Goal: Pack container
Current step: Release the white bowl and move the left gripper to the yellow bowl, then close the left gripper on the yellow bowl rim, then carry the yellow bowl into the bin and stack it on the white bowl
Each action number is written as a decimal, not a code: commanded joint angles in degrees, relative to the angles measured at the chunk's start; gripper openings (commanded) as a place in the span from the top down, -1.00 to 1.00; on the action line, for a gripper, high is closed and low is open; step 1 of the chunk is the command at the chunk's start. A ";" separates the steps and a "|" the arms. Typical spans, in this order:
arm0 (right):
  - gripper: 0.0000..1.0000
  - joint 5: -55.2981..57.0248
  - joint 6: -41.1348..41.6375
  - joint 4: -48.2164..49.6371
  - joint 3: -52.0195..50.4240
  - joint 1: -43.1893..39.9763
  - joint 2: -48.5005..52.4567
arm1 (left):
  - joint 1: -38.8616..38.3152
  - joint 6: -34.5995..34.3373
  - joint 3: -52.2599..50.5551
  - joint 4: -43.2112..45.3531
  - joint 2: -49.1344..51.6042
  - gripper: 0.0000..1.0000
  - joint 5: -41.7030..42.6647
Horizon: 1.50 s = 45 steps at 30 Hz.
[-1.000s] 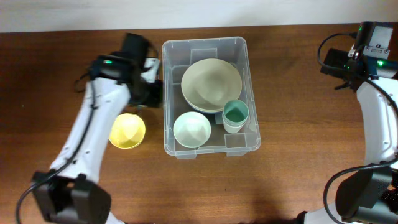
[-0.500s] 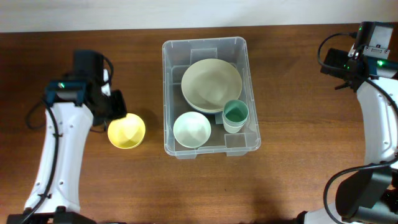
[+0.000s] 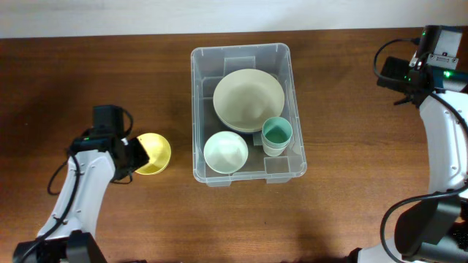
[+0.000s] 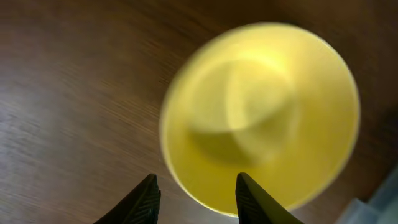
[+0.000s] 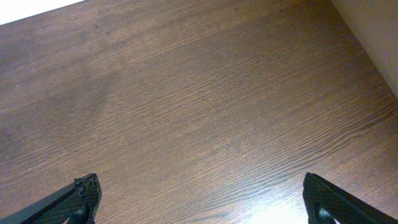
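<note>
Dark wood-grained bench (image 3: 351, 212) is seen throughout, edged by a pale wall (image 3: 88, 14). At its middle the container (image 3: 194, 109) is set, holding a large bowl (image 3: 248, 98), a small bowl (image 3: 225, 152) and a cup (image 3: 277, 134). The left jaws are parted over the yellow bowl (image 3: 155, 152) beside it. Its near rim should be straddled squarely before closing. The right jaws are spread wide over bare wood.

No text, number, brand mark or sign can be read in any view. Overhead: any label on the container (image 3: 194, 109) cannot be resolved at this size. On the right arm's upper housing, the pale panel (image 3: 443, 42) is too small to tell whether it carries print. Both wrist views: nothing legible.
</note>
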 commanded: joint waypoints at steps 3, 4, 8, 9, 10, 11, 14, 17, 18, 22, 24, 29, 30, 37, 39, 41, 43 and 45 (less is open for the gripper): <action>-0.98 0.92 0.39 0.20 0.59 -0.31 -0.52 | 3.80 -0.57 -0.44 0.98 -1.38 -0.06 -0.24; -0.98 0.92 0.39 0.20 0.59 -0.31 -0.52 | 4.28 -0.46 -0.57 1.31 -1.27 -0.35 -0.28; -0.98 0.92 0.39 0.20 0.59 -0.31 -0.52 | 4.74 -0.44 -1.51 3.13 -0.31 -0.49 -0.20; -0.98 0.92 0.39 0.20 0.59 -0.31 -0.52 | 4.72 -0.46 -1.68 3.50 0.26 -0.50 -0.15; -0.98 0.92 0.39 0.20 0.59 -0.31 -0.52 | 4.72 -0.46 -1.79 3.67 0.87 -0.50 -0.15; -0.98 0.92 0.39 0.20 0.59 -0.31 -0.52 | 4.74 -0.46 -1.92 3.91 1.66 -0.49 -0.15; -0.98 0.92 0.39 0.20 0.59 -0.31 -0.52 | 4.74 -0.44 -2.08 4.66 4.33 -0.50 -0.17; -0.98 0.92 0.39 0.20 0.59 -0.31 -0.52 | 4.72 -0.44 -2.08 5.90 7.52 -0.50 -0.13; -0.98 0.92 0.39 0.20 0.59 -0.31 -0.52 | 4.74 -0.44 -2.08 6.43 8.55 -0.50 -0.09; -0.98 0.92 0.39 0.20 0.61 -0.31 -0.52 | 4.74 -0.22 -2.08 8.46 12.20 -0.38 1.25; -0.98 0.92 0.39 0.20 0.59 -0.31 -0.52 | 4.74 -0.17 -2.05 8.72 12.87 -0.05 1.44; -0.98 0.92 0.39 0.20 0.59 -0.31 -0.52 | 4.74 1.53 -1.16 8.59 12.33 0.88 1.31; -0.98 0.92 0.39 0.20 0.59 -0.31 -0.52 | 4.74 2.21 -0.68 8.37 12.00 0.99 1.33; -0.98 0.92 0.39 0.20 0.59 -0.31 -0.52 | 4.72 5.60 6.99 0.48 5.14 0.99 1.33; -0.98 0.92 0.39 0.20 0.59 -0.31 -0.52 | 4.39 5.77 9.55 -2.10 1.77 0.99 1.57; -0.98 0.92 0.39 0.20 0.59 -0.31 -0.52 | 3.30 6.21 11.72 -3.96 -2.21 0.99 1.95; -0.98 0.92 0.39 0.20 0.59 -0.31 -0.52 | 1.73 7.82 12.61 -4.28 -5.62 0.99 3.56; -0.98 0.92 0.39 0.20 0.59 -0.31 -0.52 | -0.70 8.33 12.76 -4.24 -9.44 0.99 5.14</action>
